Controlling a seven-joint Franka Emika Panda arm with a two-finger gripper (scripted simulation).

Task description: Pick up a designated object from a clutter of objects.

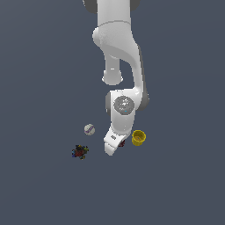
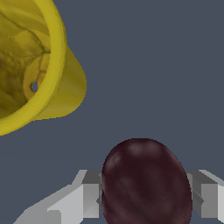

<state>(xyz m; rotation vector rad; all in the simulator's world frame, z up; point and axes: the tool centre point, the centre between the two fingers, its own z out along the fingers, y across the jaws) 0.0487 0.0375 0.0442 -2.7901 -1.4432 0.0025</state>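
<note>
In the wrist view we see the dark red lump (image 2: 146, 181) sitting between our two fingers (image 2: 91, 199), which press against its sides and pinch it. In the exterior view it peeks out just below centre (image 1: 121, 143), beside the yellow cup (image 1: 139, 137).

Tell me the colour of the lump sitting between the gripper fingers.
Dark maroon red, smooth and glossy. The wrist view shows the lump best, between the gripper fingers.
</note>
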